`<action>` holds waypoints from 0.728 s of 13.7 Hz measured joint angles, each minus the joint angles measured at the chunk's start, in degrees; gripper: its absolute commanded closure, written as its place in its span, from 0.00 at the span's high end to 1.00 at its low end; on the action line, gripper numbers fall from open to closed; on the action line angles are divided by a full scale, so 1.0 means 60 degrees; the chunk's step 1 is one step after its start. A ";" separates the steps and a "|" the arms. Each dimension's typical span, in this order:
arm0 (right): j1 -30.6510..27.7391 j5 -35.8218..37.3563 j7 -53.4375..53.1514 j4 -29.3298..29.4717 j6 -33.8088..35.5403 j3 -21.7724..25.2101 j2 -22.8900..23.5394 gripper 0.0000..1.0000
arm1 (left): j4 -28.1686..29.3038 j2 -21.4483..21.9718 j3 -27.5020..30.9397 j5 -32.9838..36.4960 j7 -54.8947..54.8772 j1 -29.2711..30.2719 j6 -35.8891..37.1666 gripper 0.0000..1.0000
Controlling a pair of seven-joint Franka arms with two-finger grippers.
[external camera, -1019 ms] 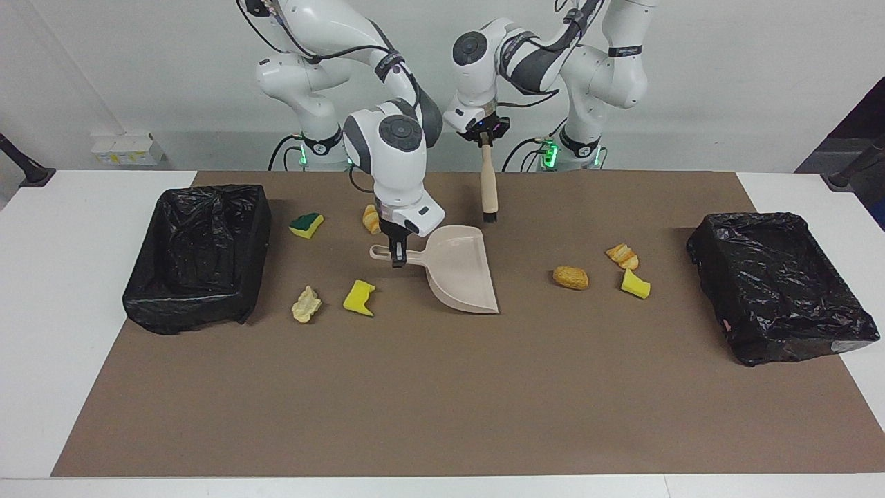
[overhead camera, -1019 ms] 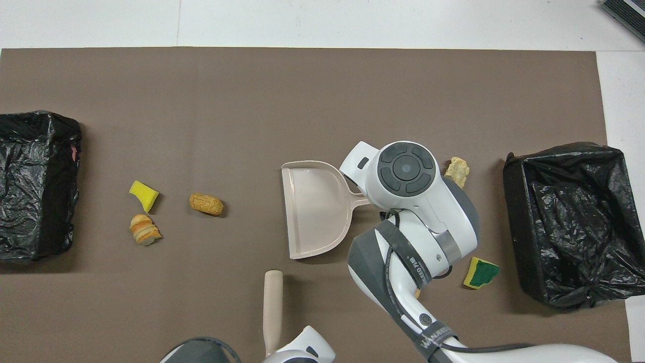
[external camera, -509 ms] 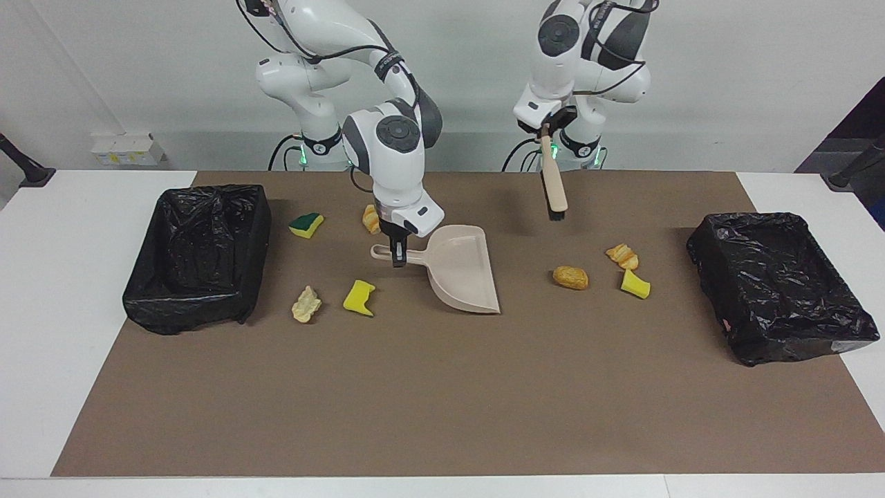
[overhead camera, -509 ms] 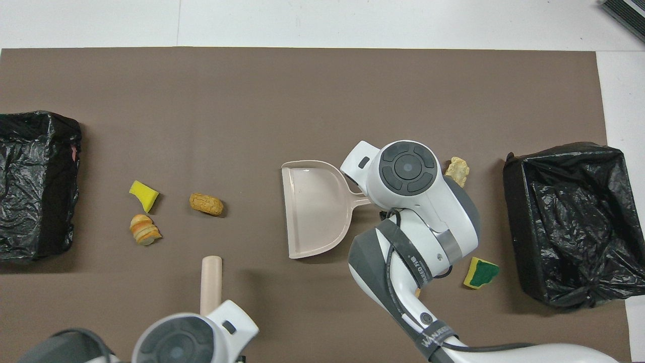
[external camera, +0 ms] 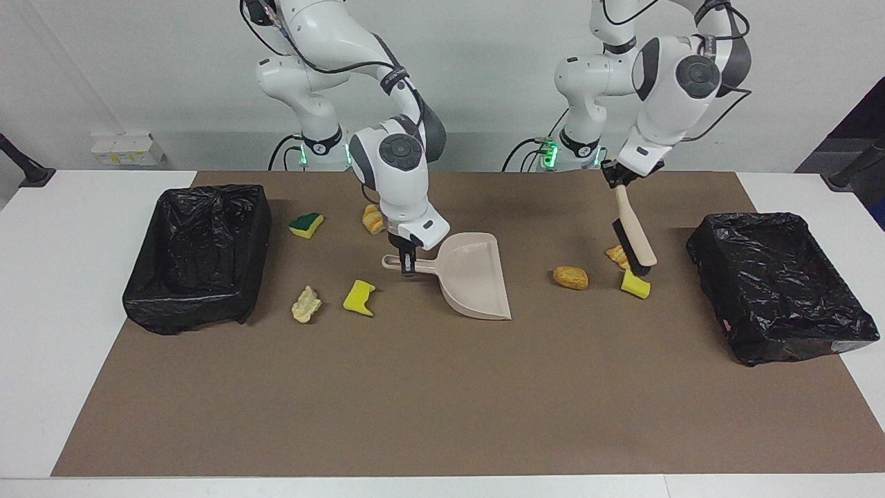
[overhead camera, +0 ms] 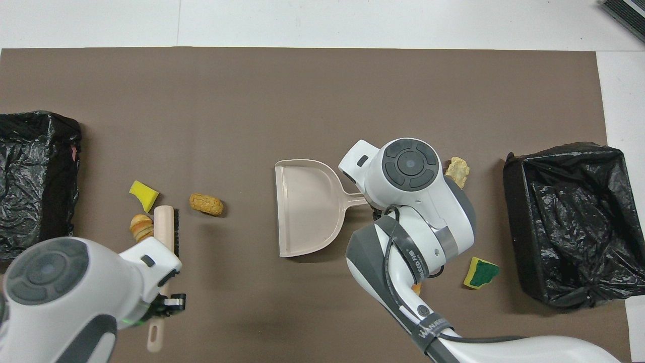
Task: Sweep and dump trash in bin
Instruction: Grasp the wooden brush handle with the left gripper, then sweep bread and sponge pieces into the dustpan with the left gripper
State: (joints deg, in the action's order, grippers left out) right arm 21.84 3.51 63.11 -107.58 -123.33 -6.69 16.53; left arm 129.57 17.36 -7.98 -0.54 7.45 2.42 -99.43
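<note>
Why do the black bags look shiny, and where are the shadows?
Facing view: light glints off the crinkled bin liners; a soft shadow sits beside the dustpan. Overhead view: the liner glints too; a faint shadow lies under the brush.

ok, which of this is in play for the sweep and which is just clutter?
In play: brush in left gripper, dustpan in right gripper, three sponge chunks, three bread lumps, pale lump, two bag-lined bins.
Just lying about: white box, two black stands.
</note>
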 measured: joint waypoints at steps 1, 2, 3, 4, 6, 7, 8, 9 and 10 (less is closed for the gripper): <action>0.0021 0.0000 -0.0029 0.0008 -0.0033 0.0000 0.0022 0.00 | -0.0224 -0.0248 0.0003 0.0185 -0.0274 0.0326 -0.0150 0.00; 0.0038 0.0000 -0.0051 0.0018 -0.0037 0.0000 0.0023 0.00 | -0.0372 -0.0485 0.0004 0.0358 -0.0438 0.0575 -0.0341 0.00; 0.0050 0.0000 -0.0058 0.0031 -0.0037 0.0000 0.0023 0.00 | -0.0439 -0.0704 -0.0001 0.0455 -0.0503 0.0756 -0.0585 0.00; 0.0055 0.0000 -0.0059 0.0041 -0.0038 0.0000 0.0023 0.00 | -0.0449 -0.0899 -0.0005 0.0495 -0.0516 0.0893 -0.0787 0.00; 0.0059 0.0000 -0.0059 0.0048 -0.0038 0.0000 0.0023 0.00 | -0.0403 -0.1270 -0.0016 0.0531 -0.0528 0.1090 -0.0913 0.00; 0.0060 0.0000 -0.0059 0.0049 -0.0038 0.0000 0.0023 0.00 | -0.0326 -0.1388 -0.0022 0.0533 -0.0516 0.1114 -0.0945 0.00; 0.0060 0.0000 -0.0060 0.0050 -0.0038 0.0000 0.0023 0.00 | -0.0208 -0.1465 -0.0042 0.0533 -0.0442 0.1116 -0.1001 0.00; 0.0061 0.0000 -0.0061 0.0050 -0.0038 0.0000 0.0023 0.00 | -0.0040 -0.1511 -0.0090 0.0533 -0.0292 0.1115 -0.1088 0.00; 0.0061 0.0000 -0.0063 0.0050 -0.0038 0.0000 0.0023 0.00 | 0.0174 -0.1528 -0.0145 0.0533 -0.0168 0.1115 -0.1245 0.00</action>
State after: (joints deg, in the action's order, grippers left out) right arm 22.21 3.51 62.73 -107.28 -123.55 -6.69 16.67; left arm 130.62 8.20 -8.85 2.65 6.44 9.11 -106.91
